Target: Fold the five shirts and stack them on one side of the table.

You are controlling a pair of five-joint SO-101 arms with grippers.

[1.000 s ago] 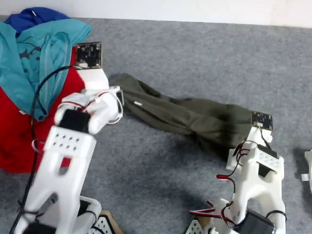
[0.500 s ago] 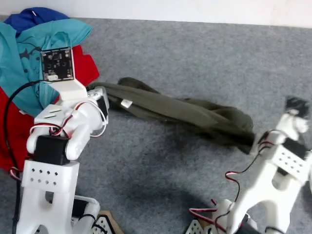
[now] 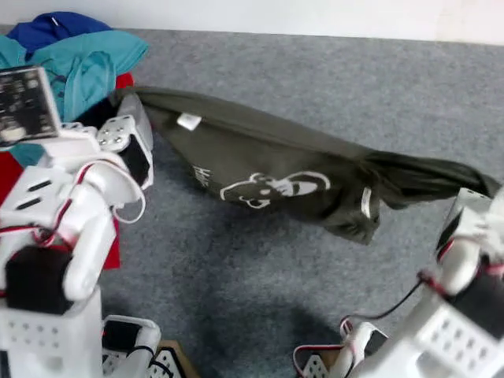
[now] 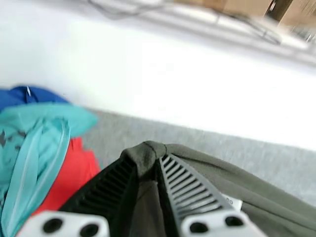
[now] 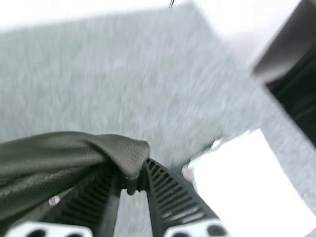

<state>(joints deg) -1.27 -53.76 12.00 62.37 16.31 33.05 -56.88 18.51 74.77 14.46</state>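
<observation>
The shirt (image 3: 268, 169) is held stretched side to side, one end pinched by the left gripper (image 4: 146, 168), the other by the right gripper (image 5: 130, 183).

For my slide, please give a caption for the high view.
Left gripper and right gripper hold the olive shirt stretched over the grey table.

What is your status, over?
Left pincer shut on olive shirt. Right pincer shut on its other end. Shirt stretched between them. Other shirts piled by left pincer.
</observation>
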